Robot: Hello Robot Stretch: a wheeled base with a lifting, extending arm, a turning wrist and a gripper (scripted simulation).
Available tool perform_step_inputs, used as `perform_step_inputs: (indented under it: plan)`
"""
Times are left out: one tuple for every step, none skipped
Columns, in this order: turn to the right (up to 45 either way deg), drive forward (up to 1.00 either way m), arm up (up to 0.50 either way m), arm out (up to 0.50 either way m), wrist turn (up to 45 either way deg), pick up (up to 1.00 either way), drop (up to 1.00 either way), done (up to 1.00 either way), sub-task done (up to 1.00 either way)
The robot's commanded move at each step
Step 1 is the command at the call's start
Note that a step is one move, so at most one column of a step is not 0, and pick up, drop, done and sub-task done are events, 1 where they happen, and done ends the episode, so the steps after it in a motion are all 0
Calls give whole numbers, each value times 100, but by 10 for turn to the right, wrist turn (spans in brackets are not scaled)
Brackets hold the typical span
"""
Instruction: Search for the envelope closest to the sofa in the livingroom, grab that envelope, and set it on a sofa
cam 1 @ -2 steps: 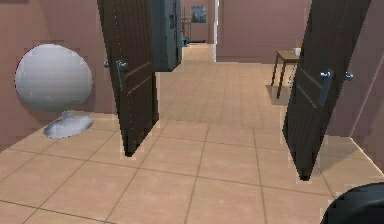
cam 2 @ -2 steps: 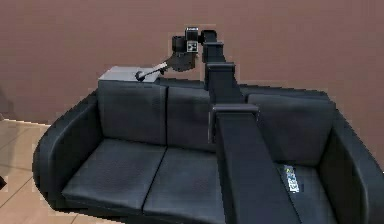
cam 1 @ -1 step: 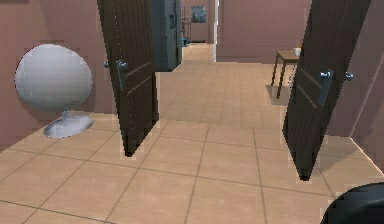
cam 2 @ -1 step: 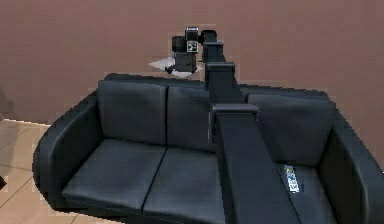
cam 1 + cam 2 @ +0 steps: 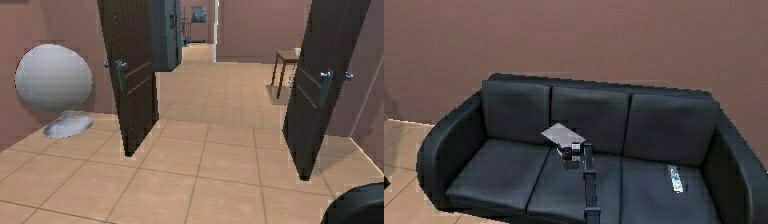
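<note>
A dark leather three-seat sofa (image 5: 504,165) stands against a brown wall in the arm side view. The arm (image 5: 590,190) rises from the bottom edge over the middle seat. At its far end is the gripper (image 5: 568,152). A flat grey envelope (image 5: 561,133) hangs tilted at the gripper's fingers, in front of the middle backrest and clear of the seat cushion, so the gripper holds it.
A thin light remote-like thing (image 5: 675,180) lies on the sofa's right seat. In the forward view two dark doors (image 5: 130,70) (image 5: 322,90) stand ajar on a tiled floor. A white egg chair (image 5: 54,82) stands left and a small wooden table (image 5: 286,68) at the right.
</note>
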Motion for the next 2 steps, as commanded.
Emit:
perform_step_inputs:
  plan:
    - [0,0,-32,0,0,0,0,0,0]
    - [0,0,0,0,0,0,100,0,0]
